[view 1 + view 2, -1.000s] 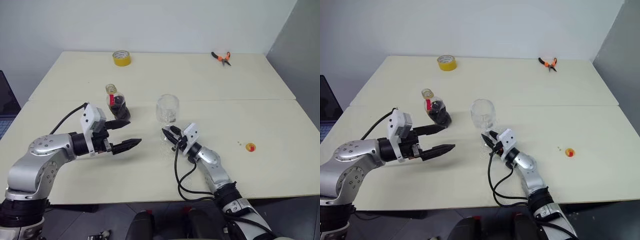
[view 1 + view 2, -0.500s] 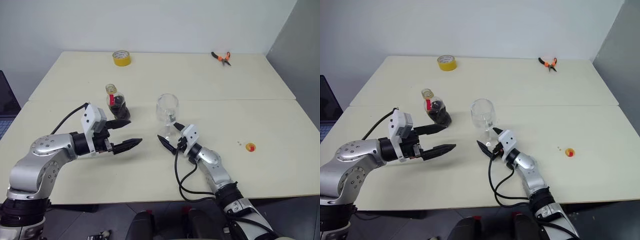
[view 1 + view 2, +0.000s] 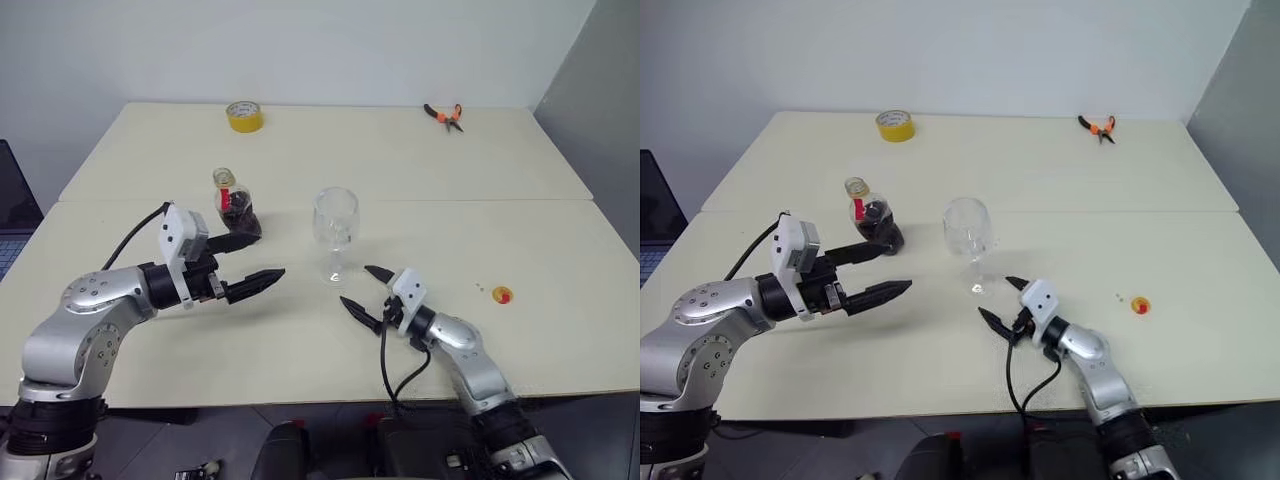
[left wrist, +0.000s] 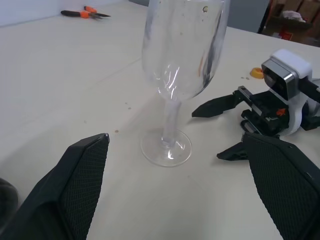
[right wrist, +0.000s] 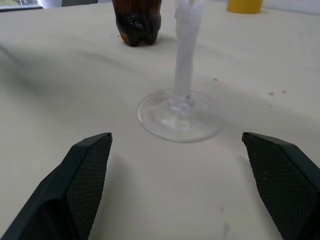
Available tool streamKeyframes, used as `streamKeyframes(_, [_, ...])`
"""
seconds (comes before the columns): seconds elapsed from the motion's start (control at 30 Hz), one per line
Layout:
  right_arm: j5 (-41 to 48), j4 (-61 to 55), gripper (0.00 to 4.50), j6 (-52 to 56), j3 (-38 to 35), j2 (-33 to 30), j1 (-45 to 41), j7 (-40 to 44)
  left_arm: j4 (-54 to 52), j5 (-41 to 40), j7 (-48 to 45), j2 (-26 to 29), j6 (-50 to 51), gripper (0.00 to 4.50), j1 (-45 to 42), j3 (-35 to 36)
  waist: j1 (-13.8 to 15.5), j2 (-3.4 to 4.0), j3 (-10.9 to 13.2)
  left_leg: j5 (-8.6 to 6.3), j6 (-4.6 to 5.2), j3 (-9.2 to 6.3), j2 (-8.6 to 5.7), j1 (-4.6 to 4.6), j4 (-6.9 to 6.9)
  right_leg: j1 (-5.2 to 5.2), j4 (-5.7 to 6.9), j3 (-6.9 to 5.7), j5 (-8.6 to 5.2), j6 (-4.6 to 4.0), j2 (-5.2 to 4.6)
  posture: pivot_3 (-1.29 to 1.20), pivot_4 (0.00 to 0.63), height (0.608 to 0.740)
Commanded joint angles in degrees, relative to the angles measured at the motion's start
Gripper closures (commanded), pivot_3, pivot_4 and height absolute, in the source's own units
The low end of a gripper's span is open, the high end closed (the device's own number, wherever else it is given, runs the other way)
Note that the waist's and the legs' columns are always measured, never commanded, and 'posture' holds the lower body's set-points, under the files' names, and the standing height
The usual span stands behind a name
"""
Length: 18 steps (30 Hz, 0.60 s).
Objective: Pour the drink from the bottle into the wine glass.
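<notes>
Left eye view shows, at the left side, the left gripper (image 3: 245,264) with its two black fingers spread wide and holding nothing; it hangs just in front of the bottle (image 3: 235,205), probably so that it can move forward and take the bottle by its body. The bottle stands upright on the table (image 3: 520,170), with the drink (image 3: 240,215) dark in its lower part, and only a yellowish rim is visible at its open neck, so the cap is already removed. To the right of the bottle, a little apart, the wine glass (image 3: 335,230) stands upright on its round foot and appears empty; this place between both arms looks convenient for pouring. Further right and nearer to the robot, the right gripper (image 3: 365,290) is released too, its fingers wide apart, near the foot of the glass but not touching it. At the far edge lie a yellow tape roll (image 3: 243,116) and orange pliers (image 3: 442,115), well apart from the work.
</notes>
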Motion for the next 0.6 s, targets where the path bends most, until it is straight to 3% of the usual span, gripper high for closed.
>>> streamKeyframes(0.03, [2.63, -10.66, 0.05, 3.15, -3.27, -4.57, 5.00, 1.50, -2.84, -1.48, 1.43, -0.42, -0.86, 0.00, 0.67, 3.06, 0.07, 0.00, 0.00, 0.00, 0.00, -0.01, 0.01, -0.02, 0.00, 0.01, -0.02, -0.01, 0.00, 0.00, 0.00, 0.00, 0.150, 0.740])
streamKeyframes(0.1, [4.41, -15.36, 0.05, 5.93, -4.65, -6.44, 7.09, 1.42, -3.18, -0.59, 3.37, -1.47, -1.89, 0.00, 1.03, 3.46, 0.04, -0.01, 0.00, 0.00, 0.00, 0.01, 0.00, -0.01, 0.00, 0.03, -0.03, 0.01, 0.00, 0.01, 0.00, 0.00, 0.150, 0.740])
streamKeyframes(0.23, [9.56, -26.96, 0.05, 15.29, -8.75, -9.79, 10.17, 0.25, -3.79, 5.73, 16.19, -8.72, -6.19, 0.00, 0.88, 3.85, 0.04, 0.00, -0.02, 0.00, 0.00, -0.05, 0.04, 0.02, 0.02, 0.05, 0.02, -0.04, 0.00, 0.01, 0.03, 0.00, 0.150, 0.740])
streamKeyframes(0.4, [17.17, -38.42, 0.05, 24.93, -11.02, -13.79, 13.18, 1.12, -6.10, 9.82, 19.07, -12.94, -10.00, 0.00, 6.06, 0.48, 0.04, -0.02, -0.04, -0.03, -0.05, -0.02, 0.02, 0.00, -0.02, 0.06, -0.06, 0.02, 0.00, 0.01, 0.02, 0.00, 0.150, 0.740])
streamKeyframes(0.6, [23.67, -43.92, 0.05, 31.67, -14.49, -17.04, 13.19, -0.02, -2.38, 16.27, 29.25, -19.30, -15.84, 0.00, 7.38, 2.16, 0.13, -0.09, -0.07, -0.03, -0.03, -0.10, 0.01, 0.06, 0.04, 0.18, -0.05, -0.06, 0.00, 0.02, 0.02, 0.00, 0.150, 0.740])
